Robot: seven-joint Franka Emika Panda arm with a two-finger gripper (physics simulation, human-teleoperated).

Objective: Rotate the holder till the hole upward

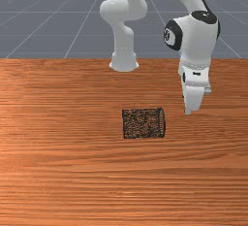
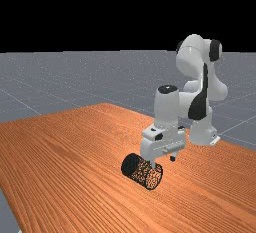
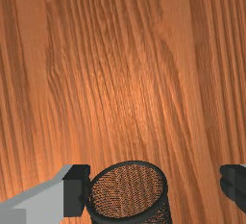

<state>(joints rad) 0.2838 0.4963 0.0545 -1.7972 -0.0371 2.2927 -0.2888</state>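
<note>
Nearest the camera, at the edge of the wrist view, stood the two dark-tipped fingers (image 3: pixel 76 190), spread wide with a broad gap between them. They belonged to the gripper (image 2: pixel 163 162) of the white and grey arm (image 1: pixel 197 40), which pointed down at the orange-brown table (image 1: pixel 72 181). From where I stood, nothing was pinched between them.

The holder (image 1: pixel 142 123), a black mesh cylinder, lay on its side on the wood, its length running across the front view, near the middle. One round, rimmed end faced the front view's right, the side where the gripper hung. In the front view I could see wood between that end and the gripper, which was near it but apart. In the far view one finger overlapped the rimmed end, while the other stood off to the far view's right. Looking down past the hand, I saw the round rim just beside one finger and well apart from the other. The holder was not upright; its hole did not face upward.
</note>
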